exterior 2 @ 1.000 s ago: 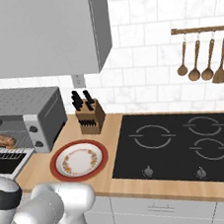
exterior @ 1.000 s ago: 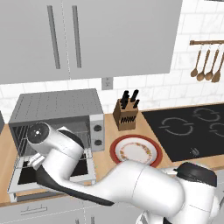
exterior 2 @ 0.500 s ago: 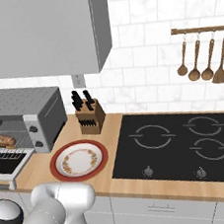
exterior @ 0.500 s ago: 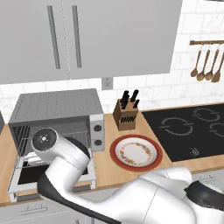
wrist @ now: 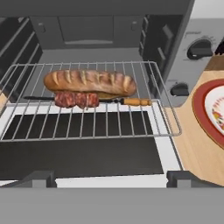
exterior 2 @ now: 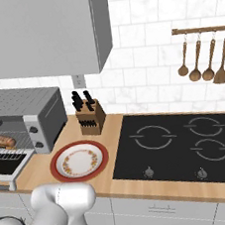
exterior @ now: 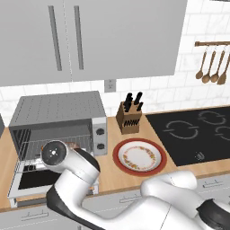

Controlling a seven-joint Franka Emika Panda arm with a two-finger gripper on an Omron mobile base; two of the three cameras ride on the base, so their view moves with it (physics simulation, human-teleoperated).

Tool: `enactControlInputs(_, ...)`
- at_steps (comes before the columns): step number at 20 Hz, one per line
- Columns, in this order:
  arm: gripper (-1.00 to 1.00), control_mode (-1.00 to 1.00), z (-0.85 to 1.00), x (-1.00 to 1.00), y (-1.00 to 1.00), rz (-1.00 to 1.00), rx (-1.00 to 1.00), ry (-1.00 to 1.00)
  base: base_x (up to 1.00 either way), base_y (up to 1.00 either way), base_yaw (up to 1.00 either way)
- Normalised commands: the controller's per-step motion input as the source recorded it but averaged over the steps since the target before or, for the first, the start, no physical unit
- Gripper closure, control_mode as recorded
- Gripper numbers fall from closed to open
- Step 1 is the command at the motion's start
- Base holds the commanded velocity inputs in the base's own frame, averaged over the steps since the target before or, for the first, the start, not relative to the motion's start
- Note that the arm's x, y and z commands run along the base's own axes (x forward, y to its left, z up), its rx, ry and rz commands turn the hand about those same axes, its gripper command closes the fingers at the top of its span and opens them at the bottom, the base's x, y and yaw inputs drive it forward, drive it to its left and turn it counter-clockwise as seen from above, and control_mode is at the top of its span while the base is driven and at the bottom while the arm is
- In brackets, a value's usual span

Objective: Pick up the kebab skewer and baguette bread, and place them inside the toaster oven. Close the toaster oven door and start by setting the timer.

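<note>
Since the last look, my elbow has swung lower and nearer the counter edge in the left base view; nothing on the counter has shifted. My claw is spread wide, nothing pinched, both finger tips low in the hand view, in front of the toaster oven.

Toaster oven door hangs open, flat, dark glass up. Wire rack pulled partly out over it.

Baguette bread lies lengthwise on the rack, score marks up. Kebab skewer lies just in front of it, parallel; they look to be touching along the loaf's near side, though I can't be sure from this angle. Meat chunks sit toward the left, an orange piece toward the right end.

Right base view: loaf end just visible on the rack at the left edge. Two knobs on the oven's right panel. Red-rimmed plate on the counter right of the oven; knife block behind it; black cooktop further right.
</note>
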Motion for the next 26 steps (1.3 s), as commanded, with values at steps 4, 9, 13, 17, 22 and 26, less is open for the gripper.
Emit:
enactControlInputs(4,-1.0,-1.0,-0.2,-0.03,-0.13,0.0,0.0,-0.06,0.0,0.0,0.0)
enactControlInputs(9,-1.0,-1.0,-0.01,0.0,-0.09,0.0,0.0,-0.03,0.0,0.0,0.0)
enactControlInputs(13,-1.0,-1.0,0.0,0.04,-0.03,0.0,0.0,0.0,0.0,0.0,0.0)
enactControlInputs(17,-1.0,-1.0,0.0,0.02,-0.07,0.0,0.0,0.0,0.0,0.0,0.0)
enactControlInputs(22,-1.0,-1.0,-0.03,0.01,-0.01,0.0,0.0,0.0,0.0,0.0,0.0)
enactControlInputs(26,-1.0,-1.0,-0.05,0.16,0.0,0.0,0.0,0.0,0.0,0.0,0.0)
